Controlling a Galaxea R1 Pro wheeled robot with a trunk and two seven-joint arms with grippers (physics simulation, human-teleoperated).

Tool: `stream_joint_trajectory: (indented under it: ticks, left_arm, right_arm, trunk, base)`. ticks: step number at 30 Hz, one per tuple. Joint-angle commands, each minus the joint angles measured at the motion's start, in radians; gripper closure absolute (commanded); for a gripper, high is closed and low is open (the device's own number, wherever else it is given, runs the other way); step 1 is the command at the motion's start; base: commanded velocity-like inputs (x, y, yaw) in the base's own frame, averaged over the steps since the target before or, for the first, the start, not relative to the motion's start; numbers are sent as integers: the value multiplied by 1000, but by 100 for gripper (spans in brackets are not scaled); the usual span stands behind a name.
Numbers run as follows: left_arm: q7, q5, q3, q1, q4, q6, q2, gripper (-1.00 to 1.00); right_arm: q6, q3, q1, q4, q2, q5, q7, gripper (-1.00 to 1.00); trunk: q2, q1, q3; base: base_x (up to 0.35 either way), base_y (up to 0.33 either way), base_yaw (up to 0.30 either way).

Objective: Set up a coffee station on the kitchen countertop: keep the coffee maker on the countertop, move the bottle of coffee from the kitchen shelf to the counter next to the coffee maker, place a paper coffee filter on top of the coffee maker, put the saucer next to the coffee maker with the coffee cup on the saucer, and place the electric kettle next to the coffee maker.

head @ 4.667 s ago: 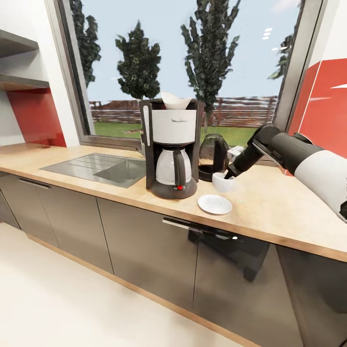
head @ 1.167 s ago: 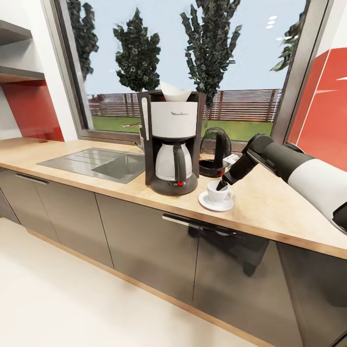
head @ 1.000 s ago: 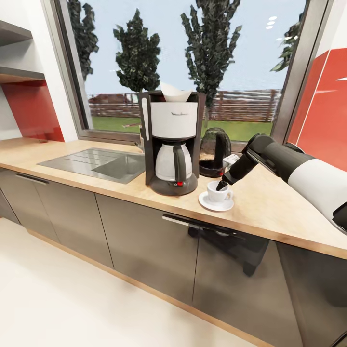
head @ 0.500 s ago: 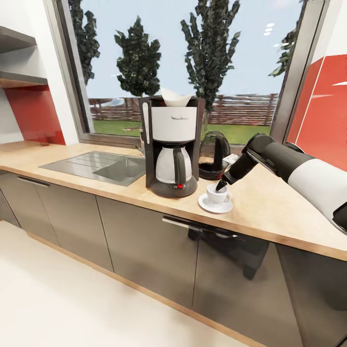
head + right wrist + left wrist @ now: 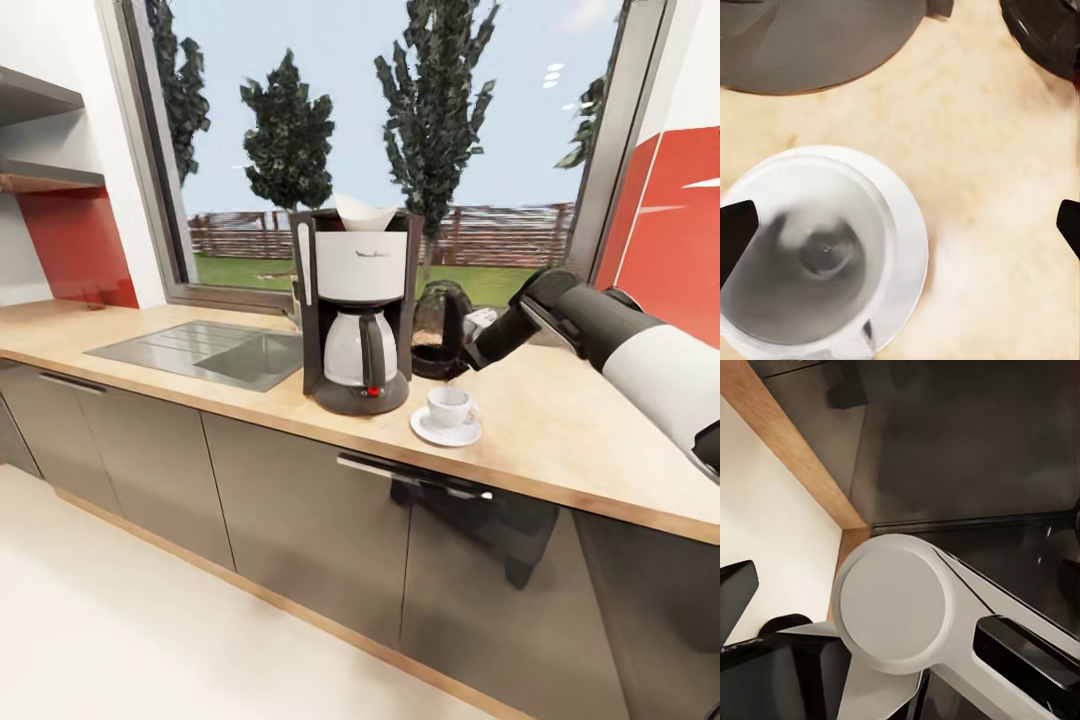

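The coffee maker (image 5: 362, 320) stands on the kitchen countertop (image 5: 570, 425) with a white paper coffee filter (image 5: 365, 210) on top. To its right, the white coffee cup (image 5: 447, 404) sits upright on the saucer (image 5: 443, 434), also seen from above as coffee cup (image 5: 814, 255) and saucer (image 5: 911, 240). The dark electric kettle (image 5: 440, 322) stands behind them. My right gripper (image 5: 466, 362) hangs open just above the cup, touching nothing, its fingertips (image 5: 735, 234) spread wide. The left gripper's one visible fingertip (image 5: 735, 589) sits near my own body. The bottle of coffee is out of view.
A steel sink (image 5: 205, 350) is set into the worktop left of the coffee maker. Kitchen shelf boards (image 5: 40, 100) hang on the far left wall. A window runs behind the counter, and a red wall panel (image 5: 670, 230) rises at the right. Dark cabinets (image 5: 300, 510) stand below.
The right gripper set the cup on the saucer, let go, and has risen up and back toward the kettle. The camera shifted slightly.
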Motion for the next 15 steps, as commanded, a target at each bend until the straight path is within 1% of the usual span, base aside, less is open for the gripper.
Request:
stream_joint_trajectory:
  ticks: [1,7,8,9,11,12,15]
  left_arm:
    - [-4,2,-4,-1,0,11,0,-100]
    - [-4,2,-4,-1,0,10,0,-100]
    - [-4,2,-4,-1,0,10,0,-100]
    - [-4,2,-4,-1,0,9,0,-100]
    - [-4,2,-4,-1,0,9,0,-100]
    - [-4,2,-4,-1,0,9,0,-100]
    - [-4,2,-4,-1,0,9,0,-100]
  right_arm:
    - [5,3,-2,-2,-2,-8,-2,-100]
    - [5,-8,-10,-2,-13,-8,-2,-100]
    - [5,-9,-12,-2,-19,-8,-2,-100]
    - [5,-10,-14,-2,-35,-8,-2,-100]
    - [5,-10,-15,-2,-47,-8,-2,-100]
    - [5,-10,-16,-2,-57,-7,-2,-100]
    - [5,-10,-17,-1,-72,-7,-2,-100]
  trunk:
    - [0,0,0]
    - [0,0,10]
    - [0,0,11]
    - [0,0,13]
    - [0,0,15]
    - [0,0,16]
    - [0,0,17]
  base:
    - [0,0,0]
    - [0,0,0]
    - [0,0,0]
    - [0,0,0]
    - [0,0,0]
    - [0,0,0]
    - [0,0,0]
